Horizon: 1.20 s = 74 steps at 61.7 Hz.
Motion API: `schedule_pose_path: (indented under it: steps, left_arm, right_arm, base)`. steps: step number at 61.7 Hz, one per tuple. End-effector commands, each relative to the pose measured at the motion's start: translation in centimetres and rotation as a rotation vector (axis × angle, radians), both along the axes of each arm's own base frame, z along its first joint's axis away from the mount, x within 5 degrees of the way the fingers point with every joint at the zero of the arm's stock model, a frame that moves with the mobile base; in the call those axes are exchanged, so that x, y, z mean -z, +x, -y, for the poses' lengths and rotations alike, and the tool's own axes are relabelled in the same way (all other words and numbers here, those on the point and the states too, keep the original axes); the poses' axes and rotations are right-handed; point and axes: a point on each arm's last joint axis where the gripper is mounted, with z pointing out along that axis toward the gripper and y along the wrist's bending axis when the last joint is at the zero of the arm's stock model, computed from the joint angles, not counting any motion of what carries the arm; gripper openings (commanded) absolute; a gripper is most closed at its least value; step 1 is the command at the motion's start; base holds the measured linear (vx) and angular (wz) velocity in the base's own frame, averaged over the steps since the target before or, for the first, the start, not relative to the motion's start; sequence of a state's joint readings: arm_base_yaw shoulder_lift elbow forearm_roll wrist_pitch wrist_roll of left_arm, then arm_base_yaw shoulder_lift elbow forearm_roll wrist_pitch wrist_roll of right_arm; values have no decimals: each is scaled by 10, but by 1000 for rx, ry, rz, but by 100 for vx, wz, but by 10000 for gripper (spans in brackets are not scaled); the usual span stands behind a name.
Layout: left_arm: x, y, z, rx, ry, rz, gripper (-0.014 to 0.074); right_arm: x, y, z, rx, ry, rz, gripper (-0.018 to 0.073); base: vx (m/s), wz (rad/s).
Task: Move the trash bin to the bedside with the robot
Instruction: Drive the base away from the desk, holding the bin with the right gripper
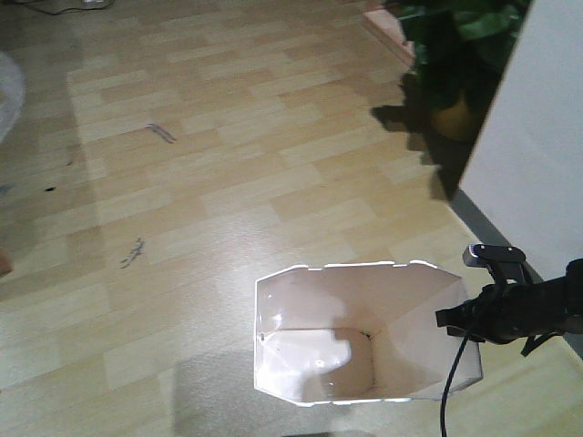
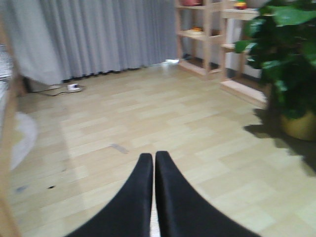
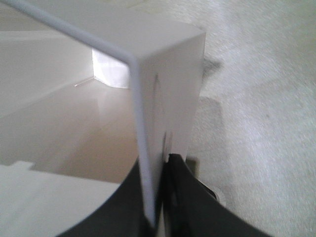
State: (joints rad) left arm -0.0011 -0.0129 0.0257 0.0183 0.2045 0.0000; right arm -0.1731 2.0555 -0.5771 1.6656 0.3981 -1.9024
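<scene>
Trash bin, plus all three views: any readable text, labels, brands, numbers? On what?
None readable.
The walls of the trash bin show no print in the front or right wrist view.
Items on the shelf in the left wrist view are too blurred to tell.

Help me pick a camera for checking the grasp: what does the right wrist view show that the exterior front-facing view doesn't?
Only the right wrist view shows the right gripper closed on the trash bin wall, one finger inside, one outside. Only the front-facing view shows the bin's whole notched rim, the potted plant and the white wall. Both show the bin's pale inside and the floor.
</scene>
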Motion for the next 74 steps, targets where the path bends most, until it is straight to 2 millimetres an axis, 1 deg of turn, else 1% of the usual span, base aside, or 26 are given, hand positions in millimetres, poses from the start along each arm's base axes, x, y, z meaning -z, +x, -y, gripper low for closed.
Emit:
schedule_pose_path:
  steps: [1, 17, 33, 74]
  left_arm:
    - [0, 0, 0, 4, -4, 62, -6]
    - [0, 0, 0, 4, -4, 62, -6]
    - [0, 0, 0, 4, -4, 62, -6]
    - [0, 0, 0, 4, -4, 62, -6]
  right_arm:
    - [-25, 13, -13, 1, 189, 125, -5]
    - [-25, 13, -13, 1, 190, 126, -5]
    - [-25, 13, -13, 1, 190, 126, -5]
    - [-25, 13, -13, 1, 190, 126, -5]
  base:
    - [14, 56]
    - [14, 49]
    - [15, 30]
    - [19, 3]
